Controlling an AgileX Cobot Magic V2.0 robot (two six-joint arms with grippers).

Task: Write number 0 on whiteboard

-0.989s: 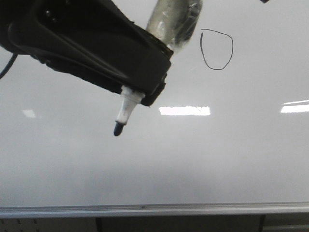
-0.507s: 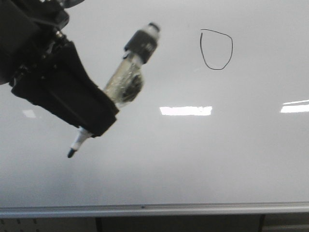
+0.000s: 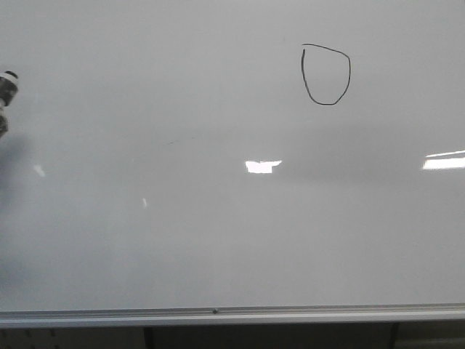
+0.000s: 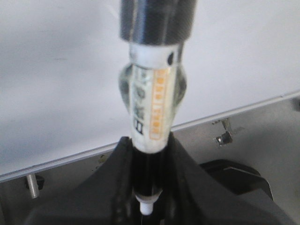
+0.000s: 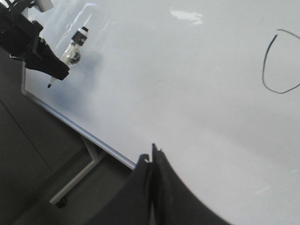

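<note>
Ahead, the number 0 (image 3: pixel 326 75) sits high and right on the whiteboard (image 3: pixel 218 240), while the left wrist view shows the left gripper (image 4: pixel 149 187) clenched around a marker (image 4: pixel 151 105), and the right wrist view shows the right gripper (image 5: pixel 151 180) pressed closed on nothing.

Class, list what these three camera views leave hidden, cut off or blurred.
- Marker: front view, cut off by the left edge.
- Number 0: right wrist view, right side cut off by the edge.
- Marker label: left wrist view, too blurred to read.
- Left tool: dark, close, blurred.
</note>
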